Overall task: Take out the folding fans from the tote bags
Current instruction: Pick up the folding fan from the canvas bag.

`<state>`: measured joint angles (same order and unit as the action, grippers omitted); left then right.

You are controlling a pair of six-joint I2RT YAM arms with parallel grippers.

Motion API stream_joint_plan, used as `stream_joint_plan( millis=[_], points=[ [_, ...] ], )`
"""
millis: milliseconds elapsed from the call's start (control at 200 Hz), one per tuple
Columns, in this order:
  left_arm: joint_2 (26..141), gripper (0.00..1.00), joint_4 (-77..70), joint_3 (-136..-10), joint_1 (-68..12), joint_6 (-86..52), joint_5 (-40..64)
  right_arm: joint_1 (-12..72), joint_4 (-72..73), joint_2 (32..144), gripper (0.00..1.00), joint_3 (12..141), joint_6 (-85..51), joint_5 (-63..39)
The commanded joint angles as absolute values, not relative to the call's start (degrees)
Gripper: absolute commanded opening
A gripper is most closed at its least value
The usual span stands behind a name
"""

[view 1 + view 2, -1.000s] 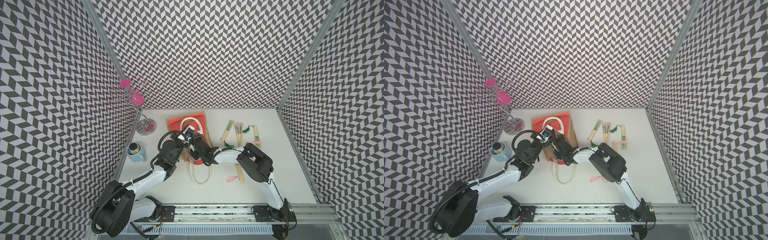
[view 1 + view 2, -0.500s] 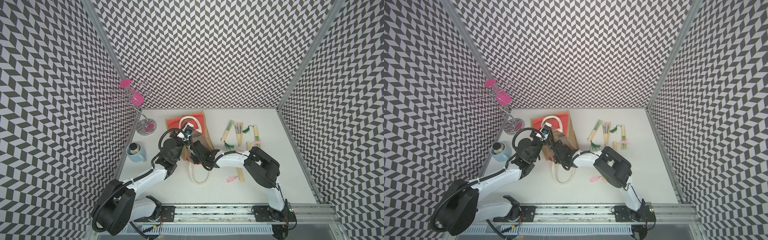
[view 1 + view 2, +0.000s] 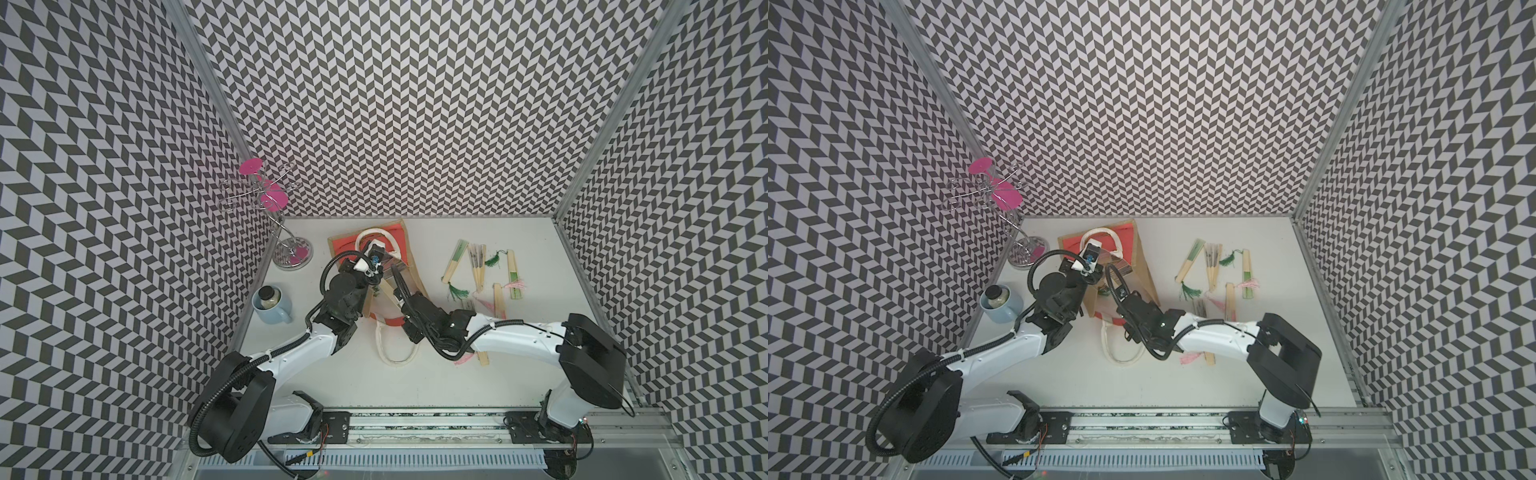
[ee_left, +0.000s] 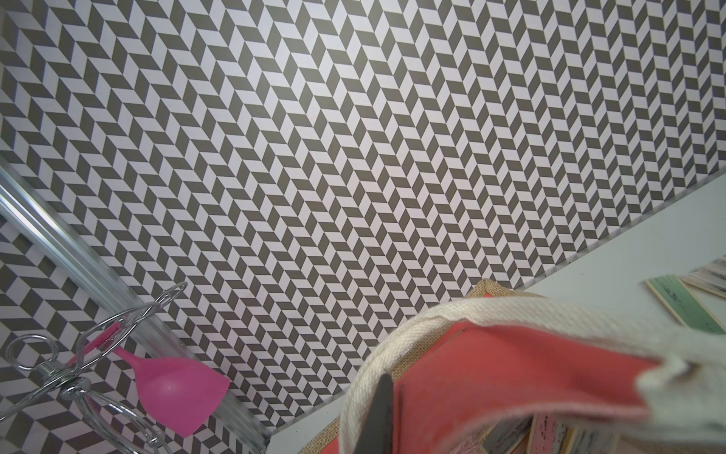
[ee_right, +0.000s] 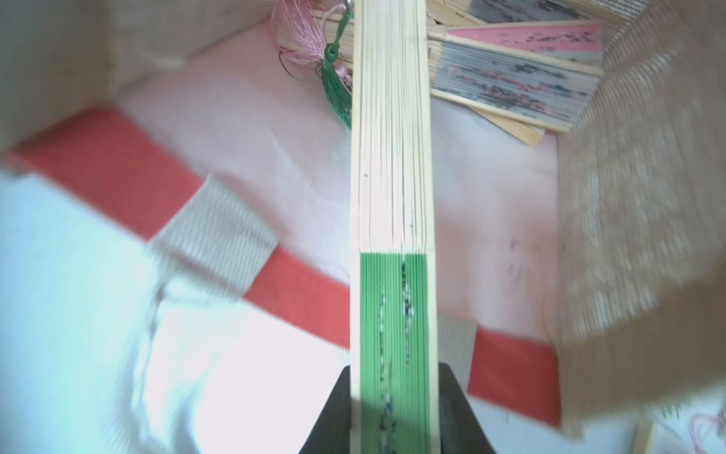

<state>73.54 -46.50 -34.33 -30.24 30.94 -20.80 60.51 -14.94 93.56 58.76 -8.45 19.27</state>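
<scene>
Bright, even overhead light fills both top views, sharp, with faint soft shadows on the white counter (image 3: 457, 395); the patterned walls (image 3: 374, 104) bow at the edges. Right wrist view: green fan (image 5: 393, 196) crisp, tote bag (image 5: 628, 196) smeared, its white panel blown out. Left wrist view: cream handle (image 4: 510, 314) out of focus

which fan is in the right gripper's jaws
The green-paper fan, clamped in the right gripper; the other fans lie loose inside the tote bag or on the table.
</scene>
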Motion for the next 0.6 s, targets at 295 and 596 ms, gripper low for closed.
stream_joint_plan(
  millis=[295, 596],
  points=[
    [73.49, 0.00, -48.25, -36.21, -29.51, 29.38, -24.63, 61.13, -29.37, 72.34, 0.00, 49.64, -24.97, 24.08],
    [73.65, 0.00, -47.91, -36.25, -29.44, 28.39, -24.08, 60.56, -26.80, 68.07, 0.00, 50.49, -24.88, 24.26]
  ],
)
